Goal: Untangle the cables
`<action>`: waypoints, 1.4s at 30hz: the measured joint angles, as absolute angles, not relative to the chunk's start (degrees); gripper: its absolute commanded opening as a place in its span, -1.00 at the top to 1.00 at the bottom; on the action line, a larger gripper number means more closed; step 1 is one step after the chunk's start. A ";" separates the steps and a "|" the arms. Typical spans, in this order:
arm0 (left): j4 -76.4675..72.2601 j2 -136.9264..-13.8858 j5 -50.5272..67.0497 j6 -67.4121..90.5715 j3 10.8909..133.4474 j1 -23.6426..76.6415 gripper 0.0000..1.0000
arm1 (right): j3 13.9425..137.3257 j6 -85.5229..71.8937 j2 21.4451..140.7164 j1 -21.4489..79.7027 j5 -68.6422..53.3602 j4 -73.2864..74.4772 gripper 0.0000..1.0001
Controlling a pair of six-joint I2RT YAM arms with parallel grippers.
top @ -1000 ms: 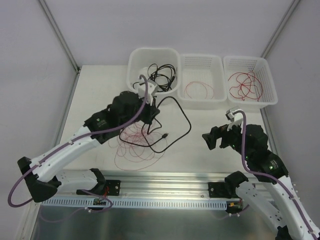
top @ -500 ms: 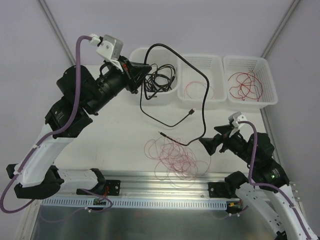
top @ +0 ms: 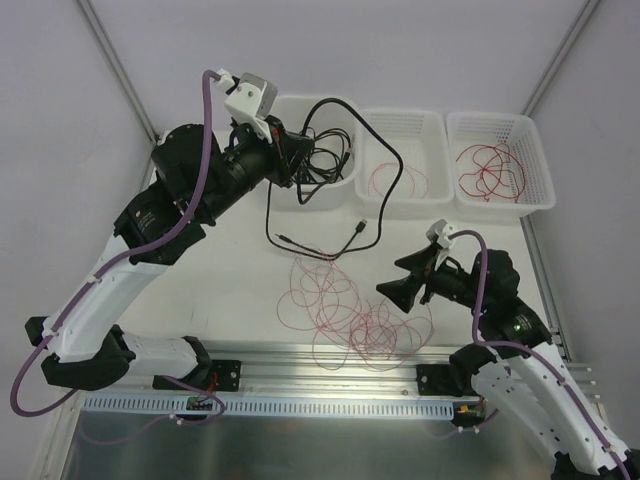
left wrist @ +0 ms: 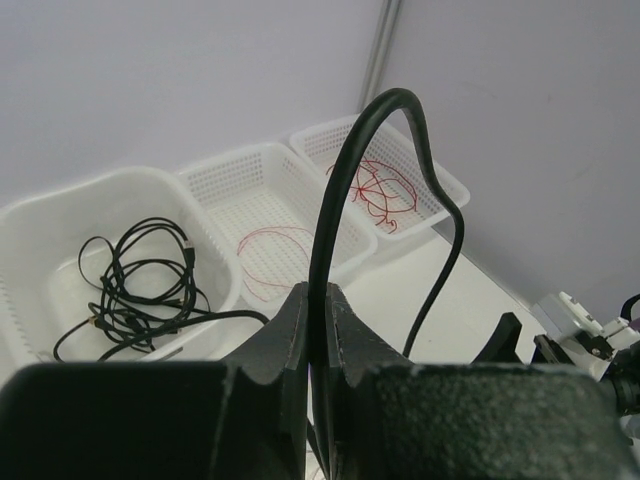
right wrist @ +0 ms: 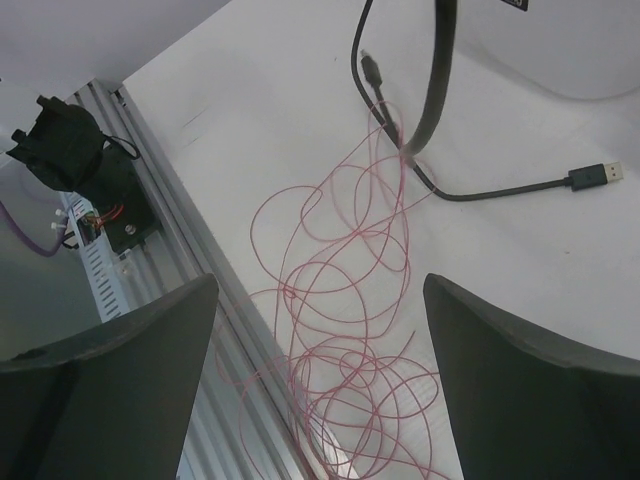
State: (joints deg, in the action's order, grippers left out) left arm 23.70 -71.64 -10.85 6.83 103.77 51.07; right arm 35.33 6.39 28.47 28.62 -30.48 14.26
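L claw (left wrist: 318,300) is up beside the left bin (top: 275,115), clamped on the black cable (top: 385,150), which arcs up & drops w/ plug ends near the counter (top: 200,260). R claw (top: 392,282) has jaws apart, nothing held, high up by the right side of the red wire tangle (top: 345,305) at counter front.

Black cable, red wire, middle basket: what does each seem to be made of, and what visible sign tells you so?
The black cable looks sheathed in matte rubber or plastic: it bends in smooth arcs. The red wire is very thin, probably plastic-coated, and lies in loose springy loops. The middle basket looks like white moulded plastic, faintly glossy, with slotted walls.
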 measured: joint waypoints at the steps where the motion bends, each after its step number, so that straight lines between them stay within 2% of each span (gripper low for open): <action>1: 23.75 -71.64 -11.03 6.85 103.77 51.07 1.00 | 35.27 6.72 28.56 28.62 -30.94 14.39 -0.76; 9: 23.92 -71.61 -11.09 7.33 103.77 51.07 1.00 | 28.84 4.56 29.80 28.67 -29.98 7.33 -0.71; 19: 23.97 -71.24 -11.07 9.30 103.28 51.07 1.00 | 25.47 1.93 42.61 34.04 -23.42 -12.64 -0.62; 21: 23.94 -71.20 -11.05 9.80 103.18 51.07 1.00 | 25.47 2.24 45.17 35.81 -22.22 -15.84 -0.52; 25: 23.97 -71.13 -11.05 10.31 102.98 51.07 1.00 | 25.52 3.20 49.74 37.50 -19.84 -20.08 0.12; 26: 23.97 -71.09 -11.05 10.35 102.85 51.07 1.00 | 25.61 3.62 50.61 37.56 -19.27 -20.62 0.50; 27: 23.94 -71.00 -11.09 10.41 102.67 51.07 1.00 | 25.78 4.19 51.29 37.63 -18.81 -20.73 0.69; 28: 23.92 -70.81 -11.11 10.41 102.32 51.07 1.00 | 25.98 4.21 51.62 37.65 -18.17 -20.34 0.98; 29: 23.97 -70.52 -11.20 10.41 101.82 51.07 1.00 | 26.06 4.62 51.59 37.65 -18.04 -20.12 0.99; 34: 23.27 -66.24 -14.59 9.96 95.33 51.05 1.00 | 35.03 9.93 48.45 37.76 -15.44 -2.96 0.99; 39: 22.79 -60.66 -18.65 9.82 85.03 51.03 1.00 | 57.30 15.77 48.01 37.76 -7.51 24.34 0.99; 42: 23.00 -59.29 -19.97 9.91 80.29 51.03 1.00 | 68.40 17.58 48.01 37.76 -5.17 34.37 0.98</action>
State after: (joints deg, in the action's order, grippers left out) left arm 23.00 -59.29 -19.97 9.91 80.29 51.03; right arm 68.40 17.58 48.01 37.76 -5.17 34.37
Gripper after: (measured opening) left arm 0.038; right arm 0.068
